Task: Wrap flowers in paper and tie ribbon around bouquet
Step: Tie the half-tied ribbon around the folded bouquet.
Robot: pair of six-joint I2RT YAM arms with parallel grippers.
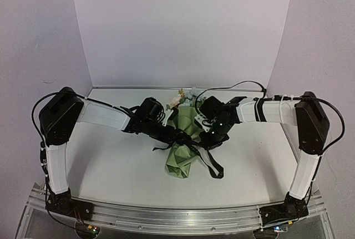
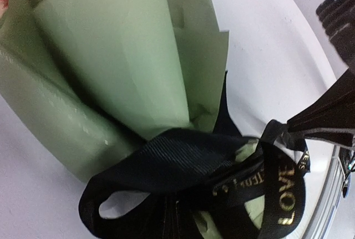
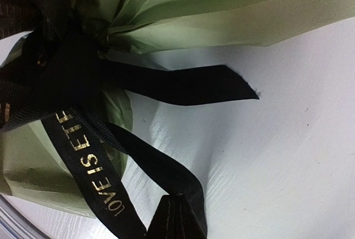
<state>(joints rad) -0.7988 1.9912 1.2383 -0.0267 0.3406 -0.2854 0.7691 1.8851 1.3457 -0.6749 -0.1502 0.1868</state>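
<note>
Pale lilac walls [image 1: 183,28] close in a white worktop [image 1: 111,167]. Between the left arm [image 1: 100,114] and the right arm [image 1: 266,111] lies the bouquet [image 1: 183,158], a cone of sage green paper [image 2: 138,56] with its narrow end toward the near edge. A black ribbon [image 1: 213,167] with gold lettering is bunched around its waist, loose tails trailing on the worktop. Cream and pale blue flowers [image 1: 178,99] peep from the far, wide end. The left jaws are clamped fully closed on the gathered ribbon. The right jaws, equally tight, pinch one strand.
</note>
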